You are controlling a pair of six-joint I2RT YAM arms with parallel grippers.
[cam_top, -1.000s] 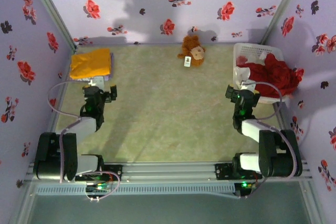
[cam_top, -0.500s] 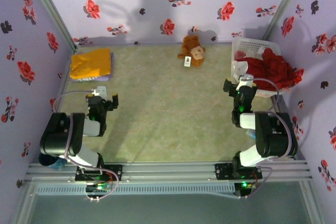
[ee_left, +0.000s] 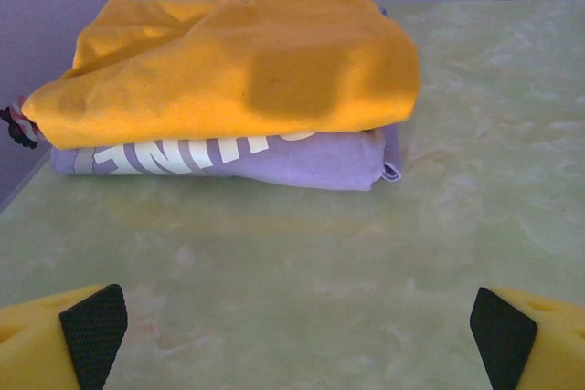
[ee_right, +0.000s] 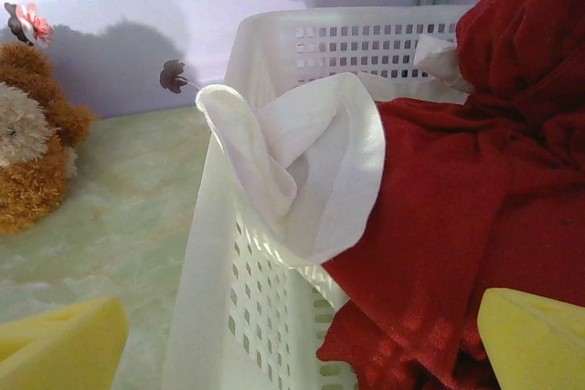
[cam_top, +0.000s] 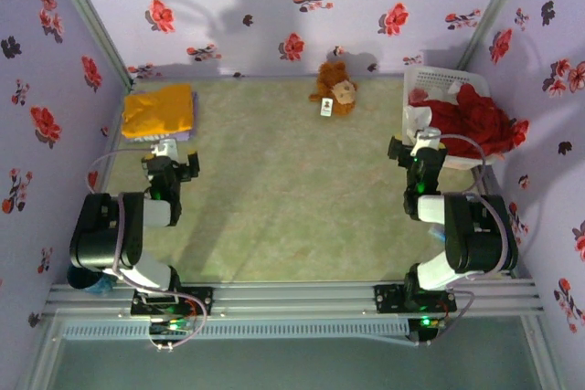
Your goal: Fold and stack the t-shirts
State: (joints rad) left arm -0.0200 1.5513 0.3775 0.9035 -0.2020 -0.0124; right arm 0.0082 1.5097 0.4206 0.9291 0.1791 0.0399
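Our left pincer (ee_left: pixel 297 335), spread empty, faces the orange tee (ee_left: pixel 238 70) stacked on the lavender tee (ee_left: pixel 274 157), far left; our right pincer (ee_right: pixel 297 344), spread too, faces the basket (ee_right: pixel 302 34). Two look done; its red cloth (ee_right: pixel 475 207) and white cloth (ee_right: pixel 311 162) seem left.

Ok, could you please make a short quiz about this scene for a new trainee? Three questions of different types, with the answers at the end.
1. True or false: the orange t-shirt lies on top of the lavender t-shirt.
2. What hangs over the rim of the basket? A) a white cloth B) a blue towel C) a green sock
3. Fill in the gap: the left gripper and the right gripper both stand ____, holding nothing.

Key: 1 true; 2 A; 3 open.
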